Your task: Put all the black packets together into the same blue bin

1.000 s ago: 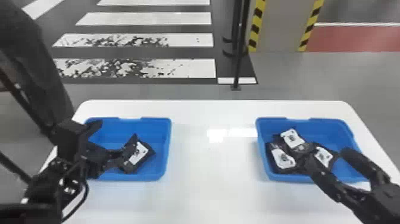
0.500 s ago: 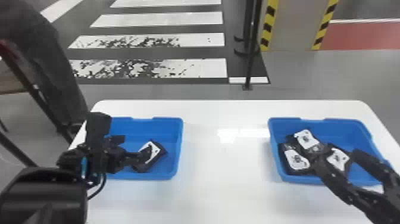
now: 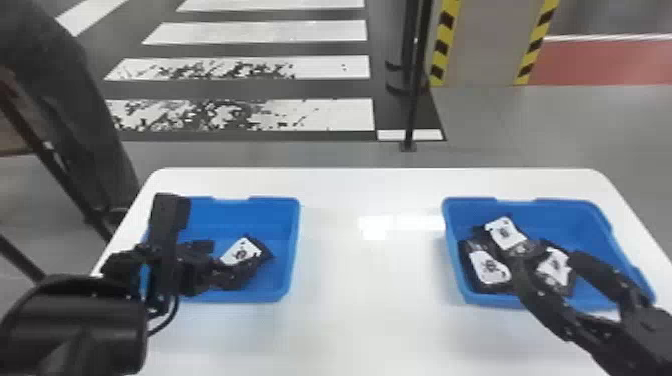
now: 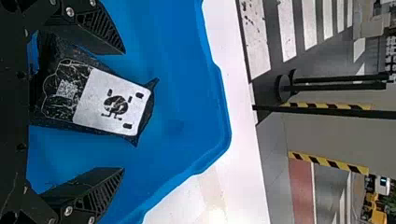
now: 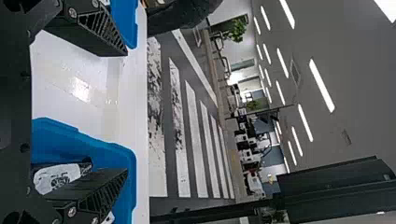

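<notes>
In the head view my left gripper is low in the left blue bin, at a black packet with a white label. The left wrist view has this packet lying between the spread fingers of my left gripper, with a gap on either side. Over the right blue bin, my right gripper stands open above three black packets: one at the back, one at the left and one partly covered. In the right wrist view, my right gripper holds nothing; a packet is beside one finger.
Both bins stand on a white table, with bare tabletop between them. Bin walls surround each gripper's working area. Beyond the table's far edge stands a thin black post. A person stands behind the table's left side.
The head view has shifted, so table and bins appear farther right. My left arm's forearm and wrist have changed pose, with the gripper coming down to the packet. The right arm has kept its place over its bin.
</notes>
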Tool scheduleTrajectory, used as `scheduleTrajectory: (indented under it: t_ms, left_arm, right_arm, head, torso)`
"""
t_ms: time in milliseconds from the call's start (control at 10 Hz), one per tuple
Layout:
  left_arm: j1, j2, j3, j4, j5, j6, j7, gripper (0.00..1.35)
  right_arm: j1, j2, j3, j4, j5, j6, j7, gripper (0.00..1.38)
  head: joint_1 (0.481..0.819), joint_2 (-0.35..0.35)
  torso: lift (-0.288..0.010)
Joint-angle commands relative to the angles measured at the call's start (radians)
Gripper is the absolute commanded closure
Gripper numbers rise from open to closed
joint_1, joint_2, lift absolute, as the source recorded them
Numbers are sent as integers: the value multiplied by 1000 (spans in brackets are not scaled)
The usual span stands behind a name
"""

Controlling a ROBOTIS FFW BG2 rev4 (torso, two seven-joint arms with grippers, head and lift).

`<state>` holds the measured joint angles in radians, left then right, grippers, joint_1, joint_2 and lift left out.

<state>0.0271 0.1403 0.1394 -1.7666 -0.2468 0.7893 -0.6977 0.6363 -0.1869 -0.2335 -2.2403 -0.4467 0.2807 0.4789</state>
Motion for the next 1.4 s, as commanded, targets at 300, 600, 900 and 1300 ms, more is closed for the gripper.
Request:
scheduleTrajectory:
  t_ms: [300,600,900,1300]
  left_arm:
    - [-64,9,-48,94,-30,57,-42,144]
    - [-86,10,-50,123,-80,79,-37,145]
    - [-86,5,-66,126,-138,124,-8,625]
    - [-74,-2,-58,123,-122,72,14,1217]
  right_arm:
    - [-10,0,2,3,4,9,7,139]
    - [-13,0,4,3,4,11,10,139]
    - [-13,0,4,6,0,9,13,140]
    - [-13,-2,4,8,-4,6,18,140]
  head:
    - [695,52]
    - [695,49]
    - [695,75]
    - [695,83]
  torso:
    - [-110]
    - [-110]
    - [-110]
    - [-110]
